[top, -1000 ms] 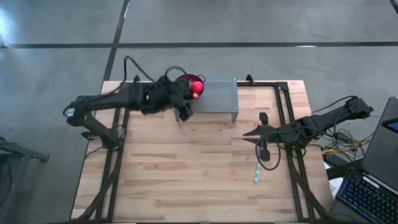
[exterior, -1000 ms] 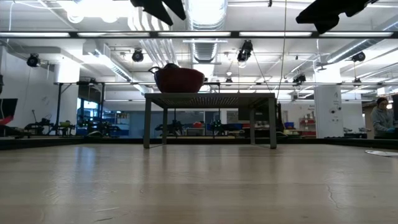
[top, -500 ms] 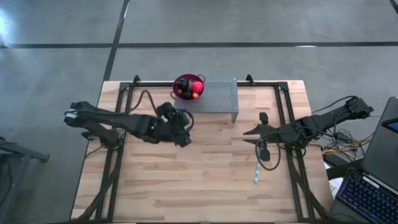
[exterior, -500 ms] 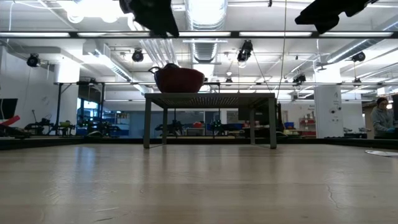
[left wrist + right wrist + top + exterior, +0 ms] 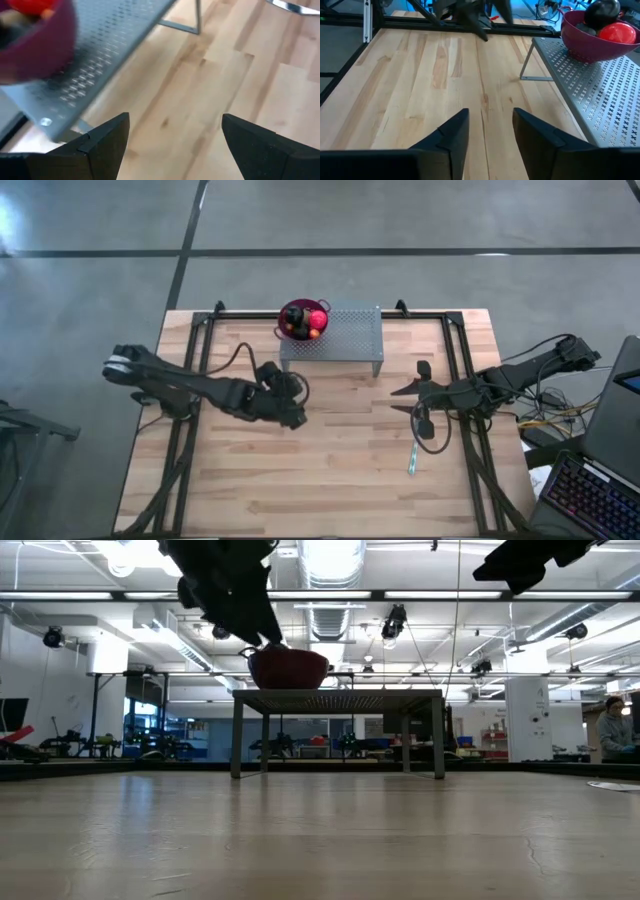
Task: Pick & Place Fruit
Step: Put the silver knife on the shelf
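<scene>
The fruit (image 5: 305,321) lies in a purple bowl (image 5: 290,308) that stands on a grey perforated rack (image 5: 345,340) at the table's far edge. In the right wrist view a red ball (image 5: 617,32) and a dark ball (image 5: 602,10) show above the bowl's rim (image 5: 590,47). My left gripper (image 5: 296,412) hangs open over bare wood, on the near side of the rack, and holds nothing; its wrist view shows the open left gripper (image 5: 175,137) with the bowl (image 5: 35,35) beyond it. My right gripper (image 5: 408,394) waits open at the table's right; the right wrist view shows the right gripper (image 5: 492,130) above bare boards.
A slim teal stick (image 5: 412,460) lies on the wood near the right gripper. The rack (image 5: 338,695) stands on thin legs with open space beneath it. Black frame rails (image 5: 195,380) run along both table sides. Bare wood (image 5: 330,470) fills the near half.
My left gripper has drawn back from over the bowl toward the table's near edge and come down lower, ending over bare wood in front of the rack. The bowl, half covered by the arm before, now shows fully. The right arm has kept still.
</scene>
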